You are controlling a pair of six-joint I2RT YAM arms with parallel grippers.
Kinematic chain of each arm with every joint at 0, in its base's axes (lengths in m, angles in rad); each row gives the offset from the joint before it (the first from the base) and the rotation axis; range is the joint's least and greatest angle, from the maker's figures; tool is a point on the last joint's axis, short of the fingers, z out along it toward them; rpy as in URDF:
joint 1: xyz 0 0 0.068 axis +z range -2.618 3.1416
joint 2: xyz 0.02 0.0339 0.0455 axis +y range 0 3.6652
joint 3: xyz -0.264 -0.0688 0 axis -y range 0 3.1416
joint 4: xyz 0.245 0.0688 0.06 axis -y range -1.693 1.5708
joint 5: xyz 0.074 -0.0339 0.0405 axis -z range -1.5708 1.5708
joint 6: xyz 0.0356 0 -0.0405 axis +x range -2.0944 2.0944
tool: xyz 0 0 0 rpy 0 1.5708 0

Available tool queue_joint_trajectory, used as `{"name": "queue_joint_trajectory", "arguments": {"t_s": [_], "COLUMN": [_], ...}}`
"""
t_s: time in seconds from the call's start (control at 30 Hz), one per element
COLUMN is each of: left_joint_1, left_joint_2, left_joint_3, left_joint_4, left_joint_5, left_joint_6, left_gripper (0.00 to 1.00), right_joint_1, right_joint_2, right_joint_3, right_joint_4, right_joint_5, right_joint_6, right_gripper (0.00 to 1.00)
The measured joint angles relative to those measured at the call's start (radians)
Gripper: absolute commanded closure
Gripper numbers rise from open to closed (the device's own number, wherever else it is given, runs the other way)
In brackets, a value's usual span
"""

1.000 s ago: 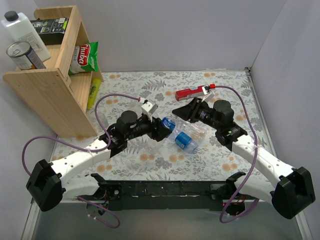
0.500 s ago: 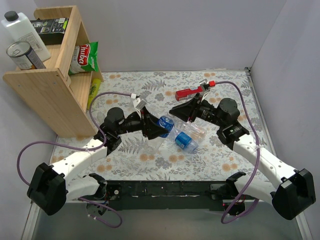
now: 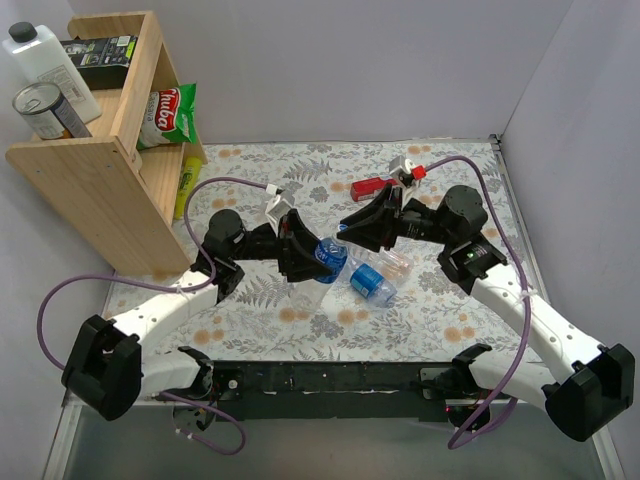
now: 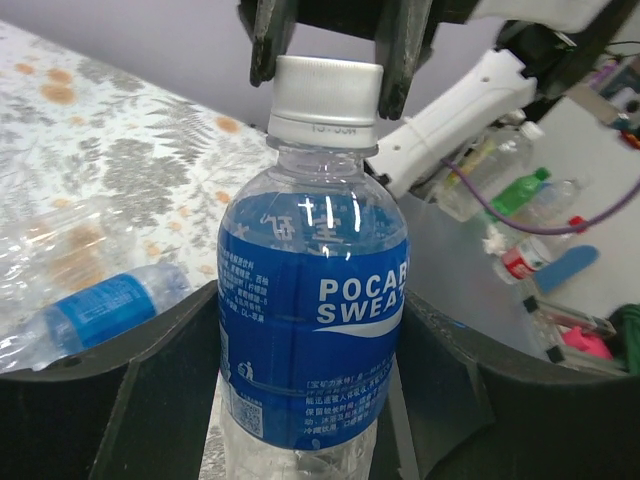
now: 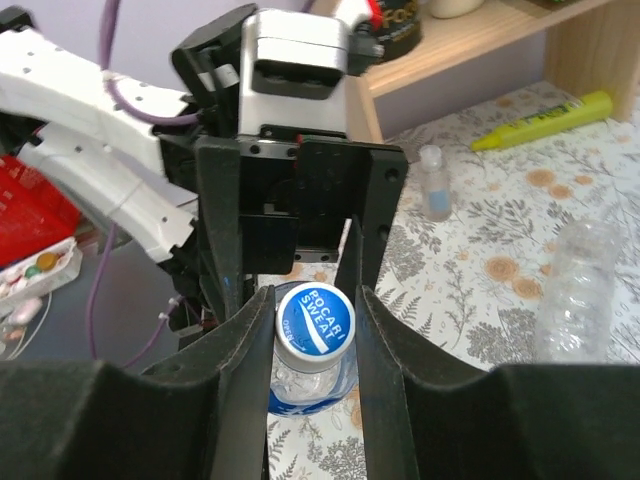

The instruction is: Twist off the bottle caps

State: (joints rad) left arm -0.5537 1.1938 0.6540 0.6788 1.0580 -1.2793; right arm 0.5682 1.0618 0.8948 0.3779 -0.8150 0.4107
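Wrist views show left gripper (image 4: pixel 312 310) clamping the bottle (image 4: pixel 312 265), right gripper (image 5: pixel 313 298) pinching its cap (image 5: pixel 314 322).

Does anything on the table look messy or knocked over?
A blue-label bottle lies on its side on the table, beside the upright bottle the left end effector holds and whose cap the right end effector grips. A crinkled clear bottle lies next to it. No spill shows.

Our left arm reaches in from the bench's 7 o'clock corner, elbow bent, wrist pointing toward 3 o'clock. The left gripper (image 4: pixel 306 400) is clamped around the body of a bottle (image 4: pixel 312 285). Our right arm comes from 5 o'clock, its wrist aimed toward 9 o'clock, and the right gripper (image 5: pixel 315 322) presses both sides of the cap (image 4: pixel 327 88).
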Motion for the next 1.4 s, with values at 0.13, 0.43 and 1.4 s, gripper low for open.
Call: {"name": "queue_joint_trajectory", "arguments": {"t_s": [0.13,0.43,1.4], "left_joint_1": [-0.007,-0.1,-0.195], "left_joint_2": [-0.036,-0.102,-0.102], "left_joint_3": [0.032,0.047,0.048], "left_joint_4": [-0.188,-0.425,-0.56], "left_joint_5": [-0.129,-0.575,-0.887], "left_joint_6": [0.144,0.322,0.401], "left_gripper": [0.99,0.99,0.99], "right_joint_1": [-0.001,0.034,0.157], "right_joint_2": [-0.012,-0.026,0.107], "right_joint_3": [0.001,-0.038,-0.006], "right_joint_4": [-0.077,-0.076,-0.185], "right_joint_5": [0.103,0.389,0.731], "right_joint_6": [-0.015,0.113,0.271], "right_gripper": [0.29,0.23,0.49]}}
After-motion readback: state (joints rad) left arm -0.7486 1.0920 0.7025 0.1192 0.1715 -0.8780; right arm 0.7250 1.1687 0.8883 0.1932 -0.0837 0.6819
